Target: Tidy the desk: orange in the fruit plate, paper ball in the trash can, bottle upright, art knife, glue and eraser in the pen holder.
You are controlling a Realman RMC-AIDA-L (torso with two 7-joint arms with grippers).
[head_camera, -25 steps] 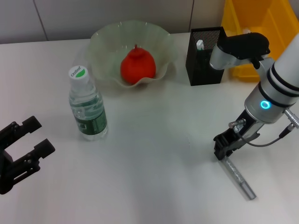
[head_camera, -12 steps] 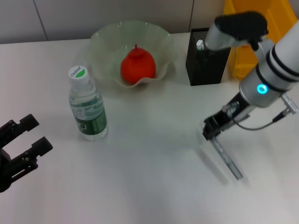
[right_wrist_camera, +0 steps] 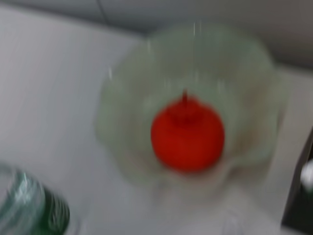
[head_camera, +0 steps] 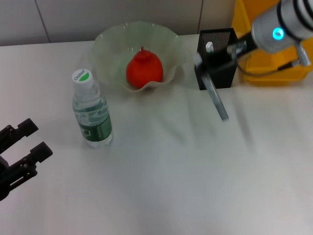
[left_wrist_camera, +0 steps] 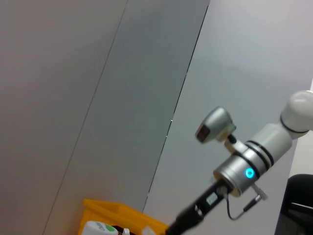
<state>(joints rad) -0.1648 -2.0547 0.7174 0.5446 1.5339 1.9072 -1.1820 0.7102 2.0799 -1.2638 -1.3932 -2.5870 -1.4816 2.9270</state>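
My right gripper (head_camera: 204,62) is shut on the art knife (head_camera: 215,98), a grey-silver stick hanging slanted in the air just in front of the black mesh pen holder (head_camera: 215,73). A white object (head_camera: 209,47) shows inside the holder. The orange (head_camera: 144,68) lies in the pale-green fruit plate (head_camera: 110,44); the right wrist view shows the same orange (right_wrist_camera: 187,134) and plate (right_wrist_camera: 254,73). The bottle (head_camera: 91,110) stands upright on the left. The yellow trash can (head_camera: 254,19) is at the back right. My left gripper (head_camera: 32,141) rests open at the near left. Paper ball, glue and eraser are out of view.
The white desk (head_camera: 161,181) spreads in front of the bottle and holder. The trash can stands close behind the pen holder on its right. In the left wrist view, the right arm (left_wrist_camera: 239,171) stands before a grey wall.
The right gripper lifted the art knife off the desk at the near right and carried it up and back to the pen holder's front. The left arm barely moved.
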